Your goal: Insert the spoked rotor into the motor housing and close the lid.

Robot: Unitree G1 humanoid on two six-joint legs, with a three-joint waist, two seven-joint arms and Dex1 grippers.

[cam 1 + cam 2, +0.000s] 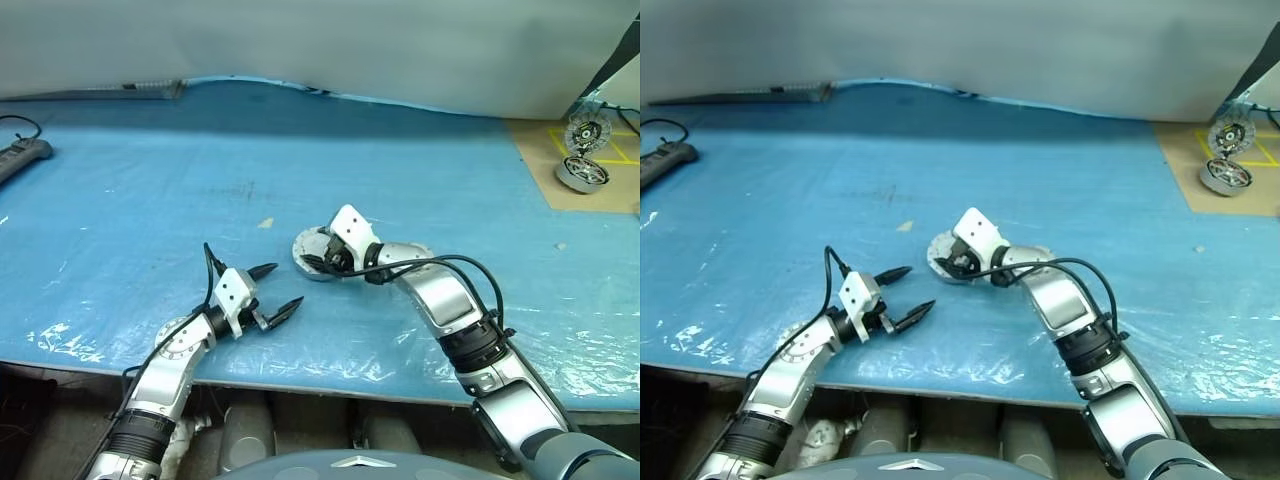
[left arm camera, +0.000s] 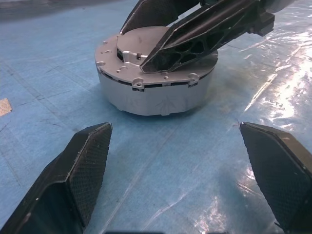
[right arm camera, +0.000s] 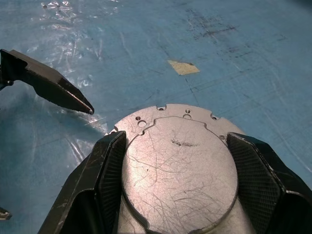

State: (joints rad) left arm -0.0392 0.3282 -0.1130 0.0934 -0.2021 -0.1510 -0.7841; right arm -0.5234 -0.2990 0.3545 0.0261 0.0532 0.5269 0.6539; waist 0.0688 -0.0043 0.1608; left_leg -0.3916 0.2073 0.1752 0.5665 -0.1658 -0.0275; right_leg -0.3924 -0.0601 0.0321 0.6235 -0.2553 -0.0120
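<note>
The blue table [image 1: 150, 180] is backed by a grey wall [image 1: 350, 40]; the left gripper [image 1: 276, 290] is spread, the right gripper [image 1: 325, 258] set apart over the lid [image 3: 178, 161].

Blue plastic-covered table [image 1: 150, 170], closed motor housing [image 2: 151, 90] resting on it, power strip [image 1: 22, 155] at edge

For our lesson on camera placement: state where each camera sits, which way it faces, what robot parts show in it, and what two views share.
Head stereo pair: looks forward and down over the blue table; both arms show.
Left wrist: looks along the open left gripper at the motor housing.
Right wrist: looks down between the right gripper fingers onto the closed lid.
Both wrist views share the housing.
</note>
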